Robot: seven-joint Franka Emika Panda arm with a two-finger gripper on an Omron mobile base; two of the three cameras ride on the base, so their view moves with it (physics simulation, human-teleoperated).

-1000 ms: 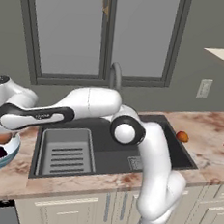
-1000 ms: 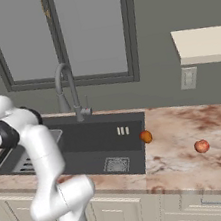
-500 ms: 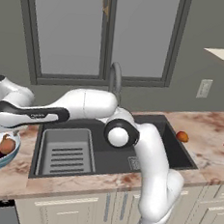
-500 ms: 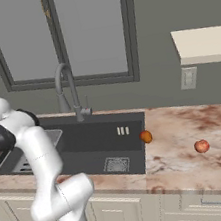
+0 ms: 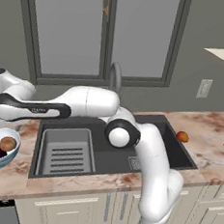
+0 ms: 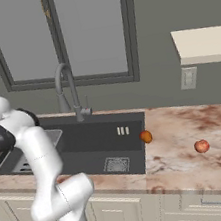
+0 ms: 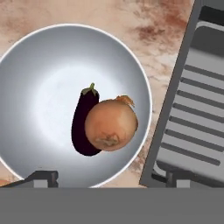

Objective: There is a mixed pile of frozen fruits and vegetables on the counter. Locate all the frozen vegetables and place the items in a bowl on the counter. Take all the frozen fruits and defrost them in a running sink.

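Over the bowl [image 7: 39, 57], just left of the sink [image 5: 115, 153], the gripper [image 7: 109, 177] hangs with its two finger tips spread wide and nothing between them. Below it, both vegetables lie in the bowl: a dark purple eggplant [image 7: 83, 122] and a brown onion [image 7: 111, 124] resting against and partly over it.

What remains, I'd say, is the fruit. Right of the sink, an orange ball [image 6: 145, 136] sits on the counter [image 6: 193, 170] right at the basin's edge, and a reddish ball [image 6: 201, 145] lies farther right, well apart from the first.

Frozen, they ought to be hard and stiff, so squeezing won't bruise them, but they look smooth and round, and I'd expect them to be slippery and quick to roll. The safest hold is probably from straight above, fingers closing across the widest middle. The orange one is near enough to the rim that a nudge could tip it into the basin early.
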